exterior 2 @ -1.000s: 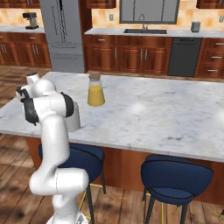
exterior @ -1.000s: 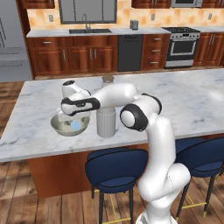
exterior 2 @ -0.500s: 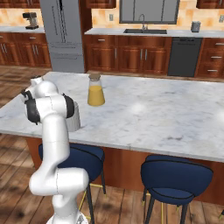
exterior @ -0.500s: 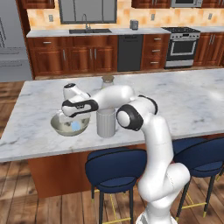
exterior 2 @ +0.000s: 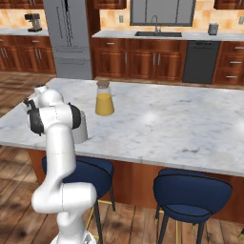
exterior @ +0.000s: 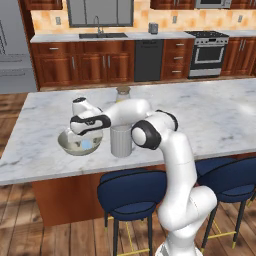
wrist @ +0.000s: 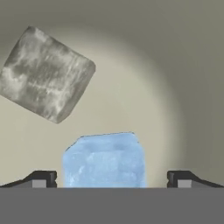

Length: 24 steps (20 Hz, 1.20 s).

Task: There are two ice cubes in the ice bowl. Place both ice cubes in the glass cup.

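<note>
My gripper (wrist: 112, 180) is down inside the ice bowl (wrist: 183, 65), open, with the light blue ice cube (wrist: 104, 159) between its fingertips (wrist: 43, 178). The clear greyish ice cube (wrist: 45, 74) lies apart from it, toward the upper left of the hand view. From the left base view the hand (exterior: 86, 125) hangs over the beige-olive ice bowl (exterior: 67, 146), where the light blue ice cube (exterior: 87, 145) shows. The glass cup (exterior: 121, 141) stands just right of the bowl, and the glass cup (exterior 2: 80, 127) peeks out beside my arm in the right base view.
An orange-juice bottle (exterior 2: 104, 97) with a tan stopper stands behind the cup on the marble island (exterior 2: 181, 124). Blue stools (exterior: 131, 192) sit under the island's near edge. The counter's front edge runs close to the bowl.
The hand has dropped lower into the bowl. Bowl, cup and bottle stay where they were.
</note>
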Available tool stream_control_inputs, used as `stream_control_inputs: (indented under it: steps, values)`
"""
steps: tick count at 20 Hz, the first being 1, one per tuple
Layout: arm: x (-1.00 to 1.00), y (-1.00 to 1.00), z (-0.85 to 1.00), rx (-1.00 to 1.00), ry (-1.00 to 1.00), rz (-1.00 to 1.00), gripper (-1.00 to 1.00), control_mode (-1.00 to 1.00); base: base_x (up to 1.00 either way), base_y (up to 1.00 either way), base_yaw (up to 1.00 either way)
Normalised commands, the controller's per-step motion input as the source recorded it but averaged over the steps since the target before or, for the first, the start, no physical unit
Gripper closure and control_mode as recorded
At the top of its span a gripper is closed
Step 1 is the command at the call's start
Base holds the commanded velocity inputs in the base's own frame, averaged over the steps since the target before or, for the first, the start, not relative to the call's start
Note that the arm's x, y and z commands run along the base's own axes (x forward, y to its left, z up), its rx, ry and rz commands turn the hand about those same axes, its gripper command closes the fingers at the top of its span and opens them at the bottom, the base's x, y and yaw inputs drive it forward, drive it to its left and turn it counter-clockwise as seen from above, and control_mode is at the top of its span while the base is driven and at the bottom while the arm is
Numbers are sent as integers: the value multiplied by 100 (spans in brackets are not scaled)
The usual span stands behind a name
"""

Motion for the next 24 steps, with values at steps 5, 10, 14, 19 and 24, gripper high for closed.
stream_control_inputs:
  steps: [5, 10, 14, 19, 24]
  values:
    - [0, 0, -18, 0, 4, 0, 100, -100, 0, 0, 0]
    - [-2, 0, 0, 0, 0, 0, 100, -100, 0, 0, 0]
    - [-5, 0, 64, 0, -2, 0, 100, -100, 0, 0, 0]
    - [-14, -34, 99, 0, -1, -4, 100, -100, 0, 0, 0]
    - [-13, -79, 91, 1, 0, -8, 100, -100, 0, 0, 0]
